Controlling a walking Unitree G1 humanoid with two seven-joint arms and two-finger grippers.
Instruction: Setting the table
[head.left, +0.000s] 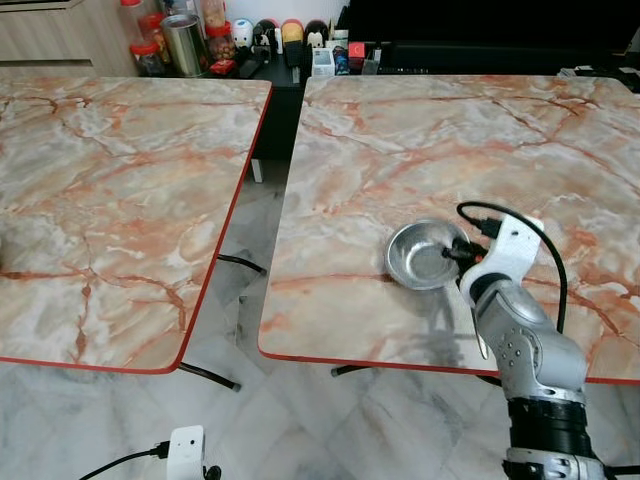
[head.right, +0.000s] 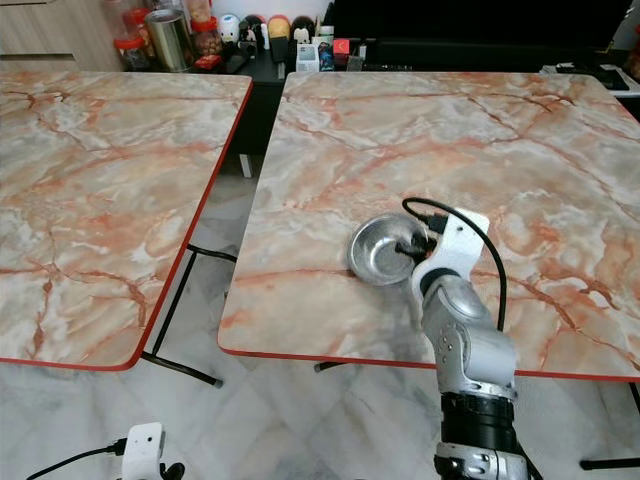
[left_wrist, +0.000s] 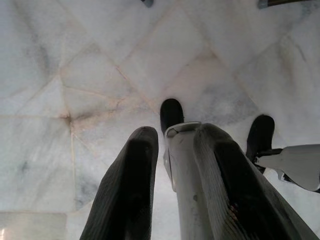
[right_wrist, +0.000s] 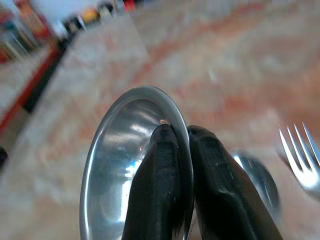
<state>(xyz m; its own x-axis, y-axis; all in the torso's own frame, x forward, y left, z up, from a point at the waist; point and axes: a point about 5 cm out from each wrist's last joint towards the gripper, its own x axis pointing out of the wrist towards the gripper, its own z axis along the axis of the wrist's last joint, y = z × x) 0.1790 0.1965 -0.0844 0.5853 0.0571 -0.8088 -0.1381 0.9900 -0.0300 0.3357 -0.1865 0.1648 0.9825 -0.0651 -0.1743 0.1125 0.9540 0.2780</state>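
Marble floor lies under your idle left gripper (left_wrist: 170, 165), clamped on a utensil handle, while your right gripper (right_wrist: 180, 165) pinches the steel bowl (head.left: 425, 255) rim on the right counter (head.left: 420, 140); lower it level before releasing.

Marble table (head.left: 420, 150) lies open beyond the bowl (head.left: 420, 258); jars (head.left: 180, 40) crowd behind the left table's far edge

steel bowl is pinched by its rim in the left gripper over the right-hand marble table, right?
Wrong gripper. The steel bowl is pinched by its rim in the right gripper, over the right-hand marble table; the right wrist view shows the fingers closed on the rim.
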